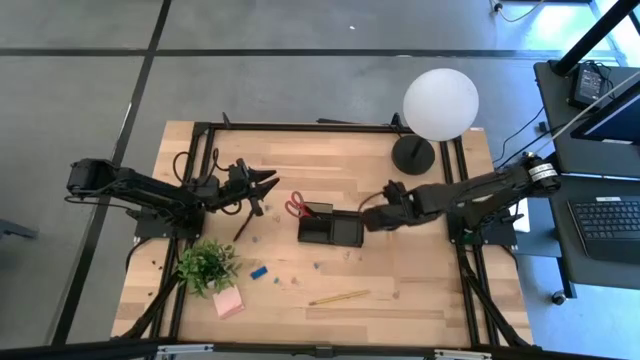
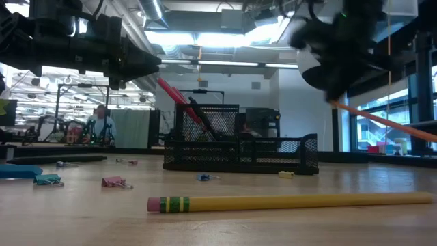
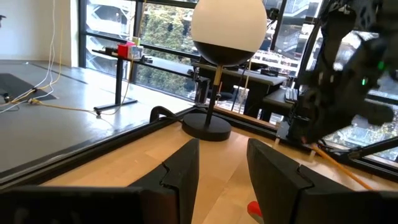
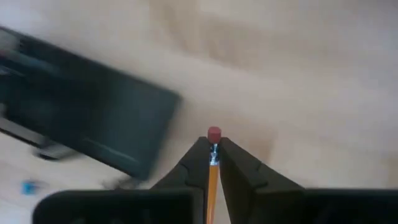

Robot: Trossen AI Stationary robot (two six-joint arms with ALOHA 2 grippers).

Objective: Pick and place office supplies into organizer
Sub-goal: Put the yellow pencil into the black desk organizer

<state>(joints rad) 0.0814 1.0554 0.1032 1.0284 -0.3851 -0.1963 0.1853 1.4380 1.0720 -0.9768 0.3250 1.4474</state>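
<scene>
The black mesh organizer (image 1: 330, 228) stands mid-table with red-handled scissors (image 1: 297, 207) upright in its left part. My right gripper (image 1: 370, 217) hovers at the organizer's right end, shut on an orange pencil (image 2: 382, 119). My left gripper (image 3: 221, 168) is open and holds nothing; it stays level, left of the organizer (image 2: 239, 147). A second yellow pencil (image 1: 340, 297) lies flat near the front edge. A blue eraser (image 1: 259, 271) and a pink sticky-note pad (image 1: 228, 303) lie at the front left. My right gripper pinches the pencil between its two fingers just behind the red eraser end (image 4: 214, 133), which pokes out past the fingertips. The shaft (image 4: 213, 171) runs back along the fingers. The fingers slant steeply down from the right. The pencil is lifted clear, its long end (image 2: 410, 130) slanting down.
A lamp with a white globe (image 1: 440, 105) and round black base (image 1: 413, 153) stands at the far right. A small green plant (image 1: 207, 265) sits at the front left. Small clips (image 2: 115, 182) are scattered on the wood around the organizer.
</scene>
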